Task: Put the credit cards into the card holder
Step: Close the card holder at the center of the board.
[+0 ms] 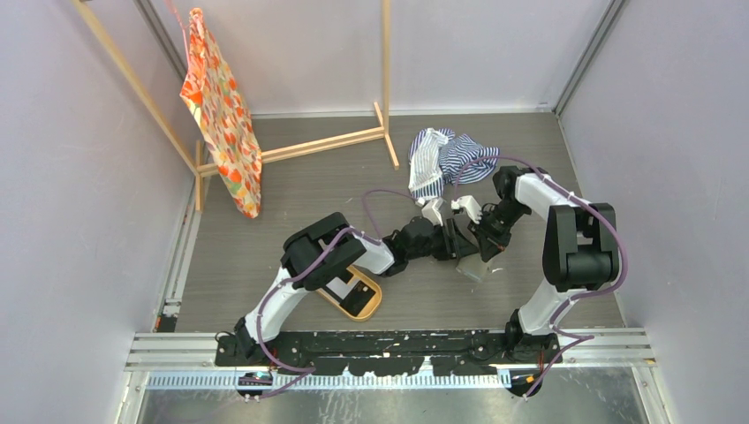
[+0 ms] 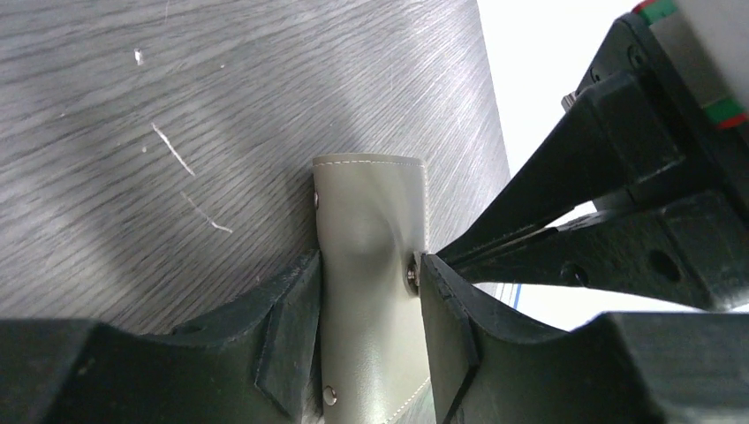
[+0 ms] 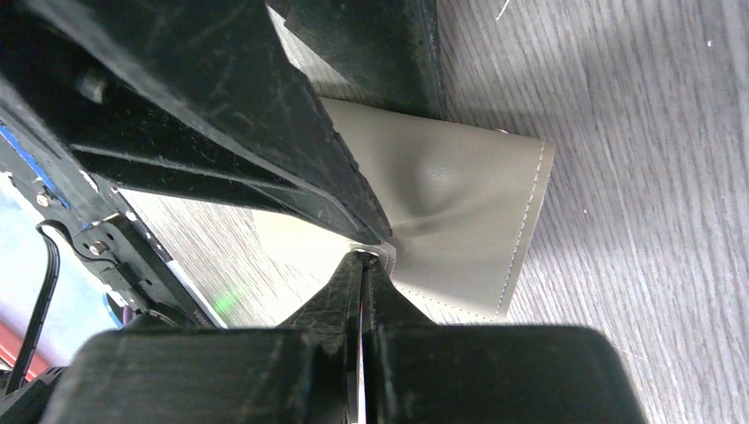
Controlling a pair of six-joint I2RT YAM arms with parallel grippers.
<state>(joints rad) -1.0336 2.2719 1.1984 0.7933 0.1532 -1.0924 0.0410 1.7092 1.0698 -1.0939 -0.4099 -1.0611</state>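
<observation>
- The left gripper grasps the card holder by its two side edges, and the holder bulges a little between the fingers
- The right gripper has its fingers clenched together; in the left wrist view it comes in from 2 o'clock and its tips touch the holder's edge at a snap stud
- In the top view the holder is low over the table, at 3 o'clock from the orange tray and at 6 o'clock from the striped cloth

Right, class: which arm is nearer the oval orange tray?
Left. The left arm bends right over the tray, hiding part of it, its gripper clamped on the card holder. The right arm stands off to the tray's right, apart from it.
</observation>
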